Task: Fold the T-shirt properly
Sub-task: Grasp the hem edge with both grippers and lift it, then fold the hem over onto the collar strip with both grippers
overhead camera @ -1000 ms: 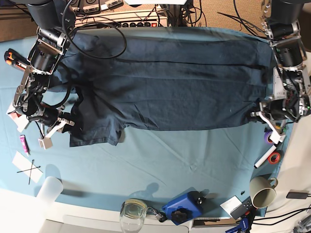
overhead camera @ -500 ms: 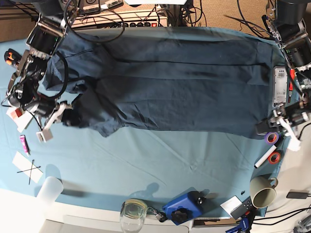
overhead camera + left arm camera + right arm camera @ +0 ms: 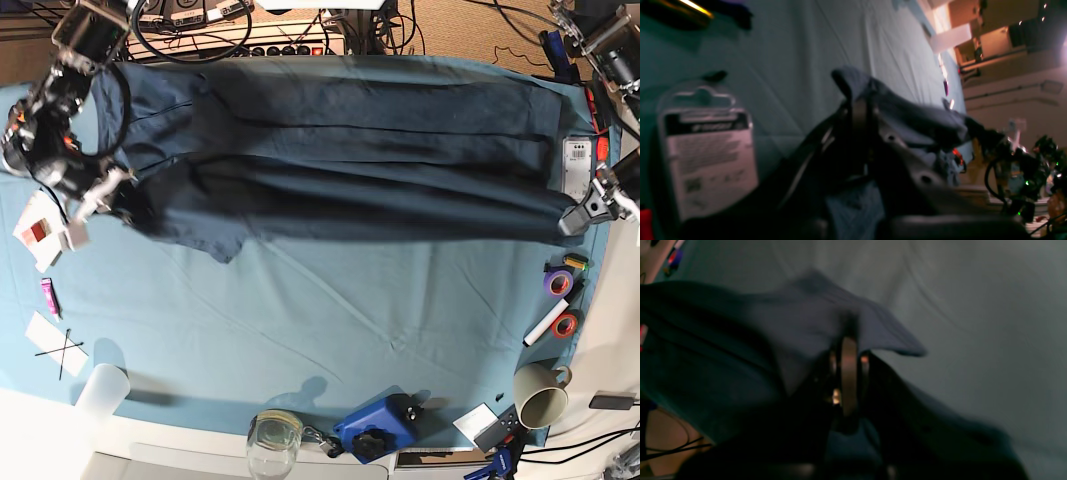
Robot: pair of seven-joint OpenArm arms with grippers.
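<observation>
Clenching T-shirt (image 3: 350, 160) edges: both fingers, left (image 3: 860, 110), right (image 3: 848, 350); packet (image 3: 708, 160) print blurred, probably unreadable.

T-shirt (image 3: 350, 160) on tablecloth (image 3: 350, 330)

Since the earlier pictures both arms have lifted and pulled outward: the right gripper (image 3: 118, 190) has risen toward the far left edge, and the left gripper (image 3: 585, 213) has moved up beside the white label card (image 3: 576, 166). The T-shirt (image 3: 350, 160) is stretched tauter between them, its near hem raised off the tablecloth (image 3: 330, 320), and the sleeve corner has drawn inward.
</observation>
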